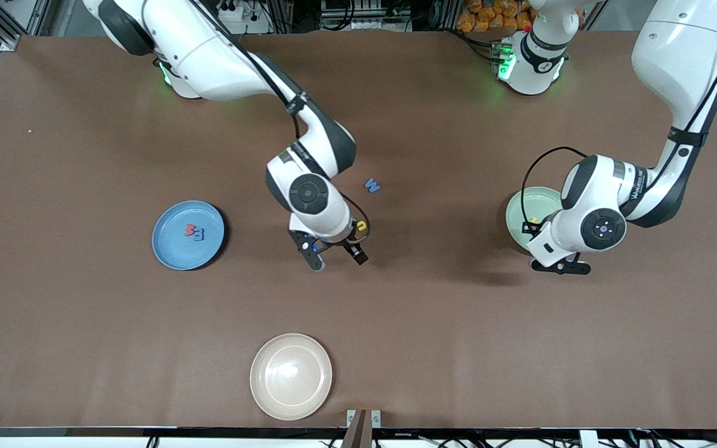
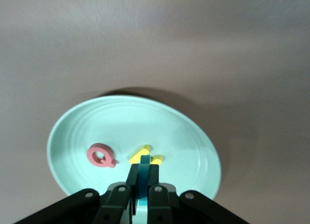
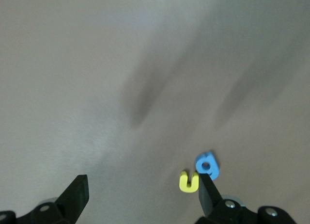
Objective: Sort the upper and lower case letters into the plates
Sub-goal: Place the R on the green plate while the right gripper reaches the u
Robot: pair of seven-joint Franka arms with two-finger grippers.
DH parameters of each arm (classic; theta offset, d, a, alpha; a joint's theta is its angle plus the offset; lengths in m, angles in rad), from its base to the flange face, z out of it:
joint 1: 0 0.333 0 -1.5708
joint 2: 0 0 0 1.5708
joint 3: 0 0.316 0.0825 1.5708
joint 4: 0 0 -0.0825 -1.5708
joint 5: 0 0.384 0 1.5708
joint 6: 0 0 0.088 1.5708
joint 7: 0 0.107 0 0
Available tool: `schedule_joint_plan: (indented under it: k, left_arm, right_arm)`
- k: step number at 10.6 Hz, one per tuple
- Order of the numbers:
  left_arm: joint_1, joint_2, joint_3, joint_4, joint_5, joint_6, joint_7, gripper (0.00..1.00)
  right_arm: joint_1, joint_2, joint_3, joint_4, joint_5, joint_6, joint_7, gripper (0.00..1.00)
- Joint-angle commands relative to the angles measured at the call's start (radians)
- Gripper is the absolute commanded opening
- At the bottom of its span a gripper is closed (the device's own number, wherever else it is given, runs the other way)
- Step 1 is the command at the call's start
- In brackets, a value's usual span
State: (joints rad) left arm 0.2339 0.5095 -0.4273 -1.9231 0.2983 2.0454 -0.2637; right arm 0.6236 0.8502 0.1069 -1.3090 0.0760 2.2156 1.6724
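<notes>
A teal letter (image 2: 144, 171) sits pinched in the left end effector (image 2: 140, 185) over the mint plate (image 2: 77, 132) (pink (image 2: 100, 155) and yellow (image 2: 140, 153) letters inside); right end effector (image 3: 140, 197) gapes above the desk (image 1: 458, 323).

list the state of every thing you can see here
left claw: shut on teal letter, over mint plate
right claw: open, above yellow u and blue g
mint plate: holds pink letter, yellow letter
blue plate: holds two letters
beige plate: empty
</notes>
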Motion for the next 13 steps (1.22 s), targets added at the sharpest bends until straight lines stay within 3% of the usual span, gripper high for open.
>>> schedule_joint_plan:
  k: [1,7,8,10,13]
  left_arm:
    - [0.018,-0.040,-0.011,-0.051,-0.010,0.035,0.020,0.99]
    - [0.015,-0.101,-0.151,0.028,-0.027,0.013,0.003,1.00]
    - [0.016,-0.101,-0.165,0.045,-0.030,0.012,0.003,1.00]
    - [0.010,-0.098,-0.166,0.064,-0.105,0.012,0.003,1.00]
    - [-0.008,-0.092,-0.185,0.078,-0.111,0.012,-0.002,1.00]
  right_arm:
    - [0.051,0.049,-0.012,0.056,-0.039,-0.011,0.127,1.00]
    - [0.080,0.046,-0.013,0.014,-0.122,-0.053,0.319,1.00]
    - [0.082,0.046,-0.013,0.014,-0.122,-0.053,0.319,0.90]
    - [0.084,0.047,-0.012,0.005,-0.119,-0.042,0.319,0.59]
    - [0.097,0.047,-0.012,-0.010,-0.120,-0.034,0.319,0.54]
